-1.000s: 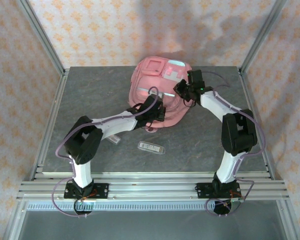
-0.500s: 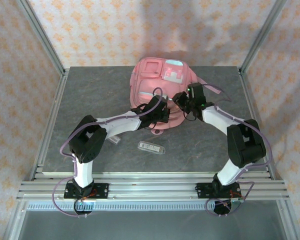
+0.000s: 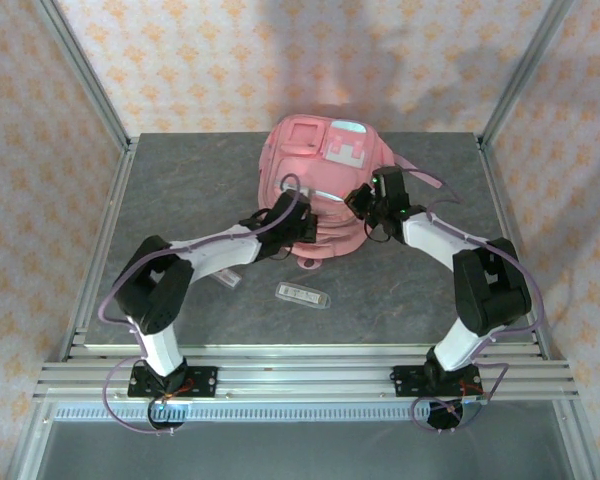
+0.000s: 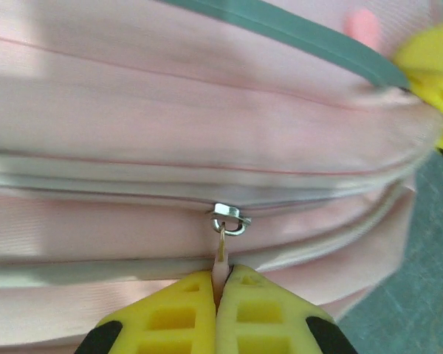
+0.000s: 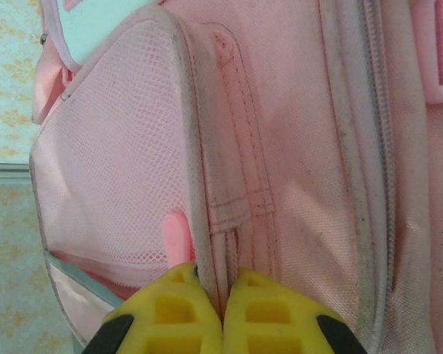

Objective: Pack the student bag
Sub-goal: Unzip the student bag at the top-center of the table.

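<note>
On the grey table (image 3: 180, 190), packing has barely started.
My left hand (image 4: 220, 276) pinches the metal zip pull (image 4: 222, 252) of the big pink cloth backpack (image 3: 325, 185), my right hand (image 5: 210, 279) its seam (image 5: 220, 221); a clear flat case (image 3: 303, 294) lies outside.

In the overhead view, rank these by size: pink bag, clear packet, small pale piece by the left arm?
1. student bag
2. clear packet
3. small pale piece, though the left arm may hide part of it.

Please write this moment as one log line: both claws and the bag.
left claw: shut on zip pull | right claw: shut on student bag seam | bag: lying on table
</note>
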